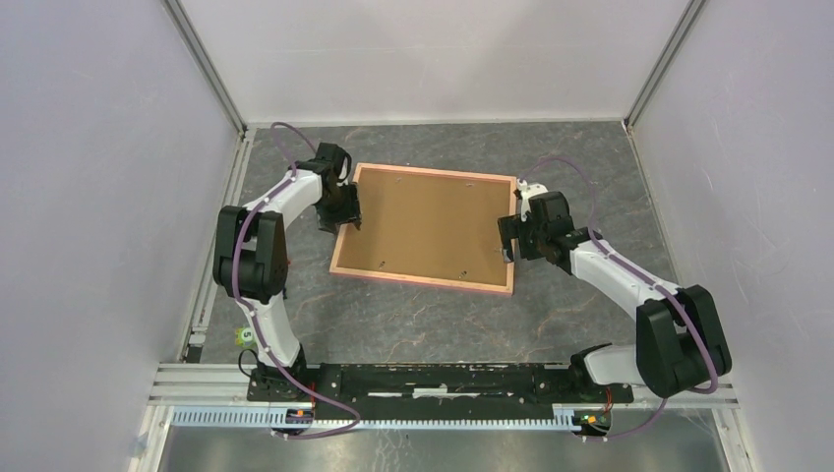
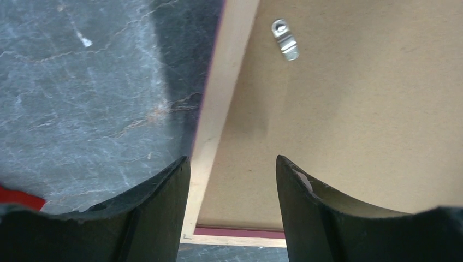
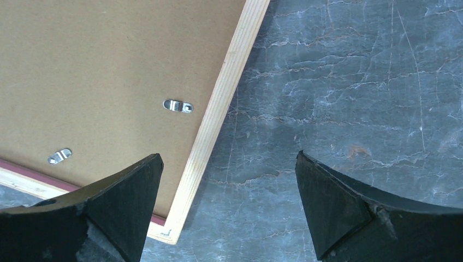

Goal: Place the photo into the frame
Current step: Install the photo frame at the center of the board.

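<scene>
On the grey marbled worktop (image 1: 433,324), the pink-bordered rectangular wooden frame (image 1: 418,281) lies flat, back side up, between both arms. A plain brown backing board (image 1: 428,221) fills it, with small silver metal clips (image 3: 178,106) on the board. The left claw (image 1: 344,209) is open, its fingers (image 2: 158,218) straddling the frame's left rail near the near corner. The right claw (image 1: 511,236) gapes wide across the right rail, one finger over the board and the other over bare worktop.

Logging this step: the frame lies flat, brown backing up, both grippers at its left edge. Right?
No: only the left gripper is there. The right gripper is at the right edge of the frame, as the top view shows. The rest holds.
</scene>
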